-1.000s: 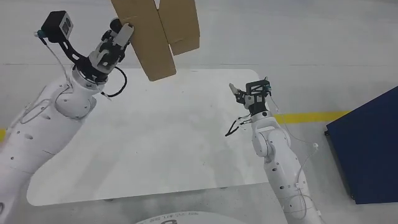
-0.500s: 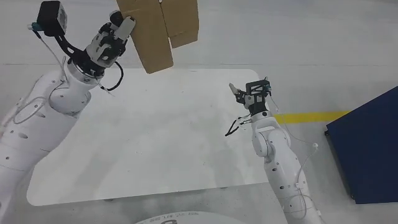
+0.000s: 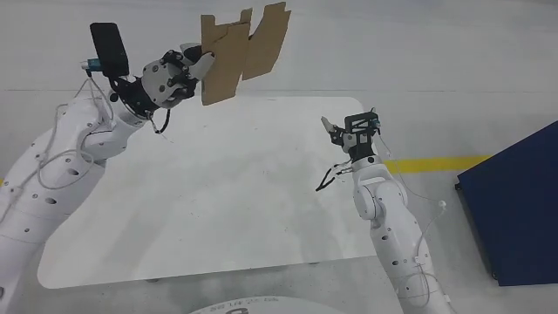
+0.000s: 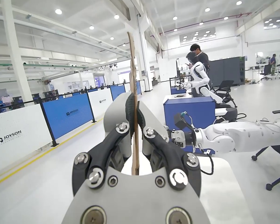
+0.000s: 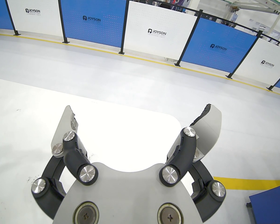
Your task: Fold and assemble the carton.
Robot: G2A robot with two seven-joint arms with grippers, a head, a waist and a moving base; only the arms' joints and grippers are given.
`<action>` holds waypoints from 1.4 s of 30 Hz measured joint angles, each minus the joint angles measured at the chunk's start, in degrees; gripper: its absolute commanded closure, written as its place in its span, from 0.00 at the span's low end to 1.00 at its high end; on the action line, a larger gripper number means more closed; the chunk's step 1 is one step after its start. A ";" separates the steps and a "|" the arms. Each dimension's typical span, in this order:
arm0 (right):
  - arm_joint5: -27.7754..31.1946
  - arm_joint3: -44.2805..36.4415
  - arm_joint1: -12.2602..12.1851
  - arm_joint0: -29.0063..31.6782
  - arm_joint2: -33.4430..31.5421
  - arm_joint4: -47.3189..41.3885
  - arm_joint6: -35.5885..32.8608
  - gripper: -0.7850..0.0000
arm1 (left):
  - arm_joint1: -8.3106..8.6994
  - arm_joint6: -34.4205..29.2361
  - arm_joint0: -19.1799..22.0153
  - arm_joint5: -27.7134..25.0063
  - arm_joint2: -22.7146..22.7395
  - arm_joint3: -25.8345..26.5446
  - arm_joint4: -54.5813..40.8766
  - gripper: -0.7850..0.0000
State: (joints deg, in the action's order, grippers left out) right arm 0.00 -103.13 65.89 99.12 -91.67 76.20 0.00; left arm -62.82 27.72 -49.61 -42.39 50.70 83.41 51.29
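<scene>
Top view: a flat carton (image 3: 234,57) is held up in the air past the far edge of the bench (image 3: 261,201).

The left jaws are clamped shut on the carton's left edge, and the left wrist view sees the sheet edge-on between the pads. The right jaws are spread wide and hold nothing. They sit over the bench near its right side, well apart from the carton. The step in hand is probably getting the sheet within reach of both arms. Bring it down between the 2 arms slowly, since board pinched at 1 edge may swing or bend. Leave the opposite panel free for the right jaws to grip.
</scene>
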 measured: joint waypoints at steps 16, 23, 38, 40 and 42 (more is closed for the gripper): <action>11.88 -1.71 0.30 -5.03 3.76 -14.95 -10.65 0.00 | -0.56 -38.21 1.54 2.17 0.08 -10.31 -43.54 1.00; 14.59 -0.61 0.06 -6.81 5.08 -17.67 -12.62 0.00 | -0.67 -39.55 0.54 3.14 -0.34 -9.92 -43.94 1.00; 49.13 22.18 -4.06 -31.63 12.45 -81.72 -55.13 0.02 | -1.89 -49.68 0.21 2.29 -1.04 -10.72 -52.42 1.00; 48.60 23.88 -4.35 -32.93 12.89 -81.57 -55.55 0.02 | -1.87 -50.90 -0.23 1.82 -0.60 -10.75 -54.08 1.00; 48.45 25.00 -4.42 -33.80 13.22 -81.45 -55.66 0.00 | -1.79 -51.61 -0.41 1.55 0.02 -10.86 -54.47 1.00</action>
State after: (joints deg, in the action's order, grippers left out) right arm 48.45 -78.14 61.47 65.32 -78.45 -5.25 -55.66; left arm -64.61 -23.89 -50.02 -40.83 50.72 72.55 -3.17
